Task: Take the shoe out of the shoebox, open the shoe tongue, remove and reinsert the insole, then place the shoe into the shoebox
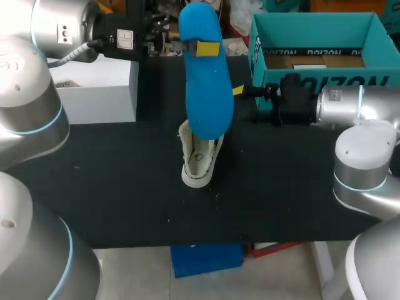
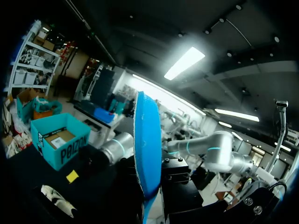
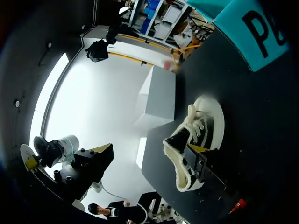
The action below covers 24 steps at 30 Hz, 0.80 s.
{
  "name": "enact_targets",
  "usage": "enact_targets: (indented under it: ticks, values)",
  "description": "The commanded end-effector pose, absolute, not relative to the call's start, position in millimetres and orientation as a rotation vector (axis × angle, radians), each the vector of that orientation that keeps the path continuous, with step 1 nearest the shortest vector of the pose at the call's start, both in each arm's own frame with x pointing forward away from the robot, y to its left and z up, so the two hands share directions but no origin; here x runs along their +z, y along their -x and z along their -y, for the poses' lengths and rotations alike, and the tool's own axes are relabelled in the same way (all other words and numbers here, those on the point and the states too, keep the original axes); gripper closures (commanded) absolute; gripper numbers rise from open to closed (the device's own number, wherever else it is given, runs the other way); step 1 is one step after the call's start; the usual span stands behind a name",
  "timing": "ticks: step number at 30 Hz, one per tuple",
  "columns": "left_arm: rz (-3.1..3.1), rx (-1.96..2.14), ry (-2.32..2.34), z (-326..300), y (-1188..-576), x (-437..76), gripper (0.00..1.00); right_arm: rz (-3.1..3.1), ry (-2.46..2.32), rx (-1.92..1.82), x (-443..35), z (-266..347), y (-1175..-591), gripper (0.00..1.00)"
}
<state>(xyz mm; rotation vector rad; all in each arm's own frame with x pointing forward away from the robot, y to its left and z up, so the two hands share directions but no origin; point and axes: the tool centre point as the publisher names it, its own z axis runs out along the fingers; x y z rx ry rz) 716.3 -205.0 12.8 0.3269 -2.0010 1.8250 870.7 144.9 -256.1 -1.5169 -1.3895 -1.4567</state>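
While your left gripper (image 1: 201,47) is clamped on the blue insole (image 1: 206,94) and holds it upright over the table (image 1: 125,181), the shoe (image 1: 199,159) stands on the black surface beneath it, outside the teal shoebox (image 1: 312,31). A brown cardboard sheet (image 1: 312,61) lies in that open box. Your right gripper (image 1: 239,90) is between shoe and shoebox, close to the shoe; it is open. A white box (image 1: 94,94) stands by your left arm.

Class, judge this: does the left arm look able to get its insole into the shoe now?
Probably yes. The left gripper holds the blue insole upright directly over the shoe, whose opening faces up, with nothing visible across it.
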Motion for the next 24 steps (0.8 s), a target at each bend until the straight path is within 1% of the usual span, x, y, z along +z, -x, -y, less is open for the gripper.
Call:
enact_targets:
  ticks: [1,24]
  values:
    - [2.003,1.826,-0.329,206.0,-715.7,12.2,1.00,1.237,1.259,-1.589,-255.2,-142.4,-869.2,0.00]
    - [2.003,1.826,-0.329,206.0,-715.7,12.2,1.00,1.400,1.310,-1.393,-236.5,-136.2,-869.9,0.00]
